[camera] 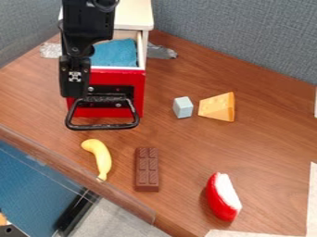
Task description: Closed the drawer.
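The black gripper (pixel 74 82) hangs down at the upper left, in front of the left part of the red drawer front (pixel 133 95) and just above its black handle (pixel 103 126). The drawer stands pulled out of a small white-topped cabinet (pixel 134 14), and a blue cloth (pixel 115 54) lies inside. Part of the drawer's left side is hidden behind the arm. Whether the gripper touches the drawer front or the handle, I cannot tell.
A yellow banana (pixel 99 157) and a brown chocolate bar (pixel 147 169) lie in front of the drawer. Right of it are a pale blue block (pixel 183 107) and a cheese wedge (pixel 218 107). A red-and-white toy piece (pixel 223 196) lies nearer the front edge.
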Controlling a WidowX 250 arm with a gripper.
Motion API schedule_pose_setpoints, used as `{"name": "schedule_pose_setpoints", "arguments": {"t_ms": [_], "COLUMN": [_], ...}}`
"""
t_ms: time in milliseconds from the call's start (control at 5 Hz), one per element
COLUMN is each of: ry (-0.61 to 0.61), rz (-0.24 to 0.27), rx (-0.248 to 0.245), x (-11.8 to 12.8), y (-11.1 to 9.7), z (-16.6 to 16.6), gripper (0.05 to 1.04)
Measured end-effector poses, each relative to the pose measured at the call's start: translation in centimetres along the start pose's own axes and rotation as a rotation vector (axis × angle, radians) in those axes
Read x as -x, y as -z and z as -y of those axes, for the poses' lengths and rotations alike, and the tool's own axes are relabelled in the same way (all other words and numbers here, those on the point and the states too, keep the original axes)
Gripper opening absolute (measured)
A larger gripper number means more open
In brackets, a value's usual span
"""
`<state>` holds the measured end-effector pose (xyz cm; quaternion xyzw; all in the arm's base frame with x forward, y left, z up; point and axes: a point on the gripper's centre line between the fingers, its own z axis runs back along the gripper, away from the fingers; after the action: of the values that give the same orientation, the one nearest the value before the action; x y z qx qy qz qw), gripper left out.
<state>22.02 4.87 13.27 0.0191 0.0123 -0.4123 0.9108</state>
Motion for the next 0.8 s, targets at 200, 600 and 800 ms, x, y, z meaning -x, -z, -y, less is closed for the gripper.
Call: {"name": "schedule_pose_setpoints", "arguments": {"t_ms": [200,600,800], "ry": [-0.010,-0.176,-0.311], "rz": [-0.010,0.014,0.026], "rx": [0.019,0.046,0.050], "x": [0.0,-1.2,-1.6], "y": [0.5,1.0,1.6], "z": [0.2,1.4,1.8], "gripper": [1.001,1.001,1.001]}}
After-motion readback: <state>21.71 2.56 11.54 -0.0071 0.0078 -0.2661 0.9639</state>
